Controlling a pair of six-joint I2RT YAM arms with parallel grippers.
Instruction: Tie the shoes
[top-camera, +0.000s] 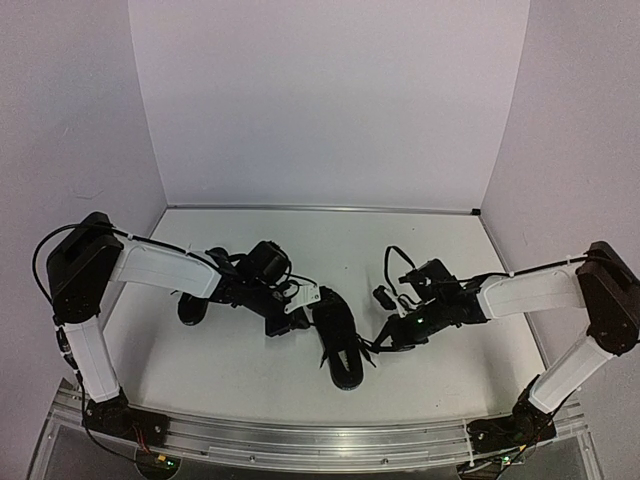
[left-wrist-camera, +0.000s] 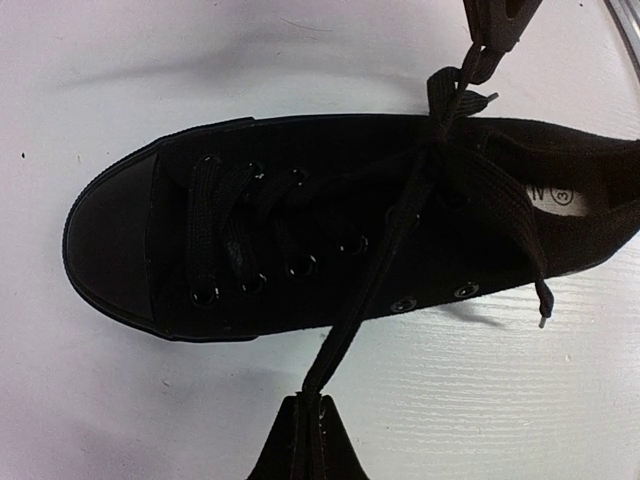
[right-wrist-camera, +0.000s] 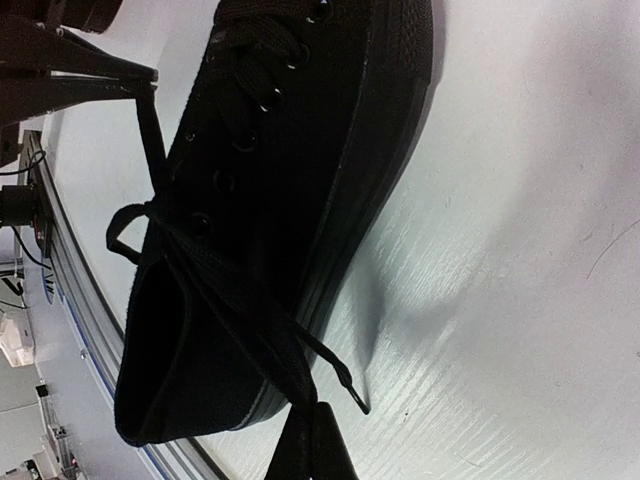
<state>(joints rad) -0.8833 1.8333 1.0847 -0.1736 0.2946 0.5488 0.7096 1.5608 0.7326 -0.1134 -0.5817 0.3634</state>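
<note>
One black shoe (top-camera: 340, 352) lies on the table between the two arms, its toe toward the far edge. In the left wrist view this shoe (left-wrist-camera: 250, 230) lies crosswise, toe to the left. My left gripper (left-wrist-camera: 310, 405) is shut on a lace strand (left-wrist-camera: 360, 310) that runs taut from the shoe's eyelets. My right gripper (right-wrist-camera: 315, 412) is shut on the other lace strand (right-wrist-camera: 270, 340) beside the shoe (right-wrist-camera: 300, 180). A loose lace tip (right-wrist-camera: 355, 400) hangs next to it. From above, the left gripper (top-camera: 308, 300) and right gripper (top-camera: 377, 345) flank the shoe. The second shoe (top-camera: 192, 308) sits partly hidden under the left arm.
White walls enclose the table (top-camera: 330, 240) on three sides. A metal rail (top-camera: 300, 440) runs along the near edge, carrying both arm bases. Loose cables (top-camera: 395, 262) loop above the right wrist.
</note>
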